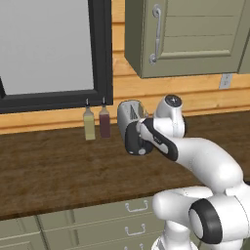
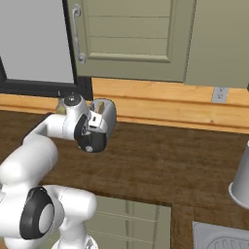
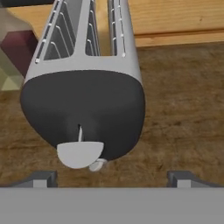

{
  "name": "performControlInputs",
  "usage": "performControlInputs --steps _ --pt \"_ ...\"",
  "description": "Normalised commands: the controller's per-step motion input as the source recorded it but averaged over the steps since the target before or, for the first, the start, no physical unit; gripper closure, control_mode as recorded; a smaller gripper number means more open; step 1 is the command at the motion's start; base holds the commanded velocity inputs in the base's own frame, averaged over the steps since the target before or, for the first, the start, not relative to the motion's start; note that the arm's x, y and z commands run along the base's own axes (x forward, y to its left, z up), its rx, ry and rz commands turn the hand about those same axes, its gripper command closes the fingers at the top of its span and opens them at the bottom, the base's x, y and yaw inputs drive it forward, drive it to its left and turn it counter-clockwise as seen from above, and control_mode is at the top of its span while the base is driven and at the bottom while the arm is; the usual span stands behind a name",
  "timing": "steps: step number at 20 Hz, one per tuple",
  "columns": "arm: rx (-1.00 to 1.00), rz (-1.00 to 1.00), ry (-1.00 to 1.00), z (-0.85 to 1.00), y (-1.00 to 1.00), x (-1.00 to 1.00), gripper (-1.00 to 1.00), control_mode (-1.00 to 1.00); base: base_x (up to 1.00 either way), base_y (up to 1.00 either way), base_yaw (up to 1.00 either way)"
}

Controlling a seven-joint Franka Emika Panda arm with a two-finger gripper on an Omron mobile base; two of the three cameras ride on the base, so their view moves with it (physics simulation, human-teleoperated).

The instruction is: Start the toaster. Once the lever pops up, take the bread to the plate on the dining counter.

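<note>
the toaster point(image 3: 83, 87) stands on a dark wood counter point(image 1: 53, 171) against the wall, just right of two slim bottles point(image 1: 96, 123) below a window. the white arm reaches forward, its hand close to the toaster's black end face. in the hand view the gripper point(image 3: 111, 178) has its two dark tips spread wide, one on each side at the bottom, holding nothing. on that black face sits a pale round shape low down — the lever point(image 3: 80, 153), going by its place, though it could be the knob. whether bread sits in the slots cannot be told. the step in hand looks like starting the toaster — next, the tips likely need to come onto the lever and press it.
</note>
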Motion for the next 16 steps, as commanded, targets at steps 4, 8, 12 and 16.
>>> performControlInputs --steps 4,8,12,16 --pt "0.0 0.0 0.0 -0.22 0.0 0.04 -1.0 -1.0 0.0 0.0 0.0" --pt "0.0 0.0 0.0 -0.12 0.0 0.2 -1.0 -1.0 0.0 0.0 0.0" --pt "0.0 0.0 0.0 -0.07 0.0 0.11 -1.0 -1.0 0.0 0.0 0.0" --pt "0.0 0.0 0.0 -0.16 0.0 0.02 -1.0 -1.0 0.0 0.0 0.0"
